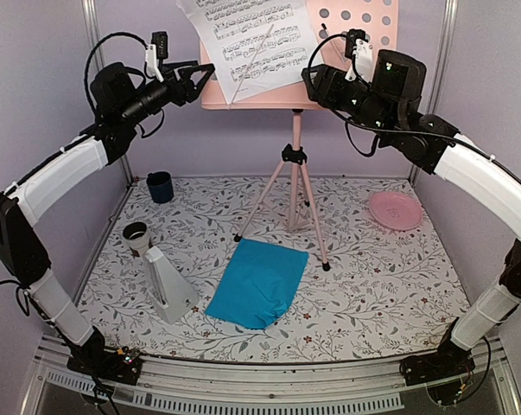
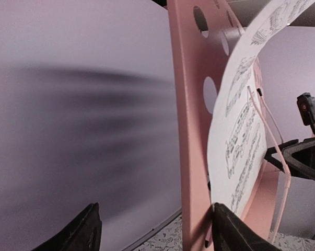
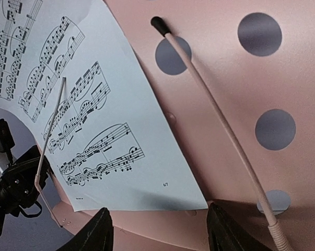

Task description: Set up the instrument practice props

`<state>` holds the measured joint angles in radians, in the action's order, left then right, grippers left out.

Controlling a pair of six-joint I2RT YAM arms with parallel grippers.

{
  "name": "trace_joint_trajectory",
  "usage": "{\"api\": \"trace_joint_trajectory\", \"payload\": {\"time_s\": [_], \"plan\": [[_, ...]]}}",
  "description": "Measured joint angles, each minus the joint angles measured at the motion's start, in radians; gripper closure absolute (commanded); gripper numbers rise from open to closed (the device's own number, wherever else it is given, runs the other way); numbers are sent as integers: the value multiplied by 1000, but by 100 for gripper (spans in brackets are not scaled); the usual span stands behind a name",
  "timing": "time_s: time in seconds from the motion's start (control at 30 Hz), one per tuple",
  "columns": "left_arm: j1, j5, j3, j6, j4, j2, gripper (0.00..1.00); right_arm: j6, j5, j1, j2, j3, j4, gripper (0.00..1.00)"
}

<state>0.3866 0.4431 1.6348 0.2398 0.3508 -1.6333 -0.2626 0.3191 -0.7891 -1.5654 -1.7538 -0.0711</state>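
While the white sheet (image 1: 247,39) leans on the pink music stand (image 1: 251,98), it bows away from the tray face and sits skewed to the left half. One thin holder wire (image 3: 50,130) crosses the page. The second wire (image 3: 214,104) lies on bare tray just right of it. Only the page's lower left corner rests at the ledge.

My left pincer (image 2: 156,222): wide, empty, jaws either side of the tray's left edge; contact unclear. My right pincer (image 3: 158,217): wide, empty, facing the page's lower right corner.

Judgement: the step is seating this page flat. I'd brace the tray edge with the left so the light tripod can't swing. With the right I'd nip only the blank margin, ease the page toward the tray, and keep clear of both wires. A hard pinch would crease it.

Further out, the blue sheet (image 1: 258,281) lies flat on the table (image 1: 390,285) before the tripod feet. The metronome (image 1: 169,285) stands near its left side. Neither looks placed yet.
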Motion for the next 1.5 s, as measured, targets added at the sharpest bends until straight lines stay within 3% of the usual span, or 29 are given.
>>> {"api": "trace_joint_trajectory", "payload": {"time_s": [0.2, 0.43, 0.53, 0.63, 0.93, 1.17, 1.5], "plan": [[0, 17, 7, 1, 0, -17, 30, -5, -16, 0, -18, 7, 17, 63], [0, 32, 23, 9, 2, -29, 31, 2, -44, 1, -17, 73, 93, 69], [0, 40, 26, 14, 3, -30, 31, 13, -56, 2, -17, 85, 119, 65], [0, 43, 29, 16, 3, -30, 32, 20, -67, 3, -17, 86, 151, 47], [1, 42, 32, 16, 3, -30, 34, -64, -9, 0, 59, 196, 208, 36], [3, 42, 32, 16, 3, -30, 34, -142, 28, -3, 68, 256, 293, 34], [5, 43, 34, 16, 3, -30, 34, -165, -17, 14, 40, 256, 412, 40]]}}
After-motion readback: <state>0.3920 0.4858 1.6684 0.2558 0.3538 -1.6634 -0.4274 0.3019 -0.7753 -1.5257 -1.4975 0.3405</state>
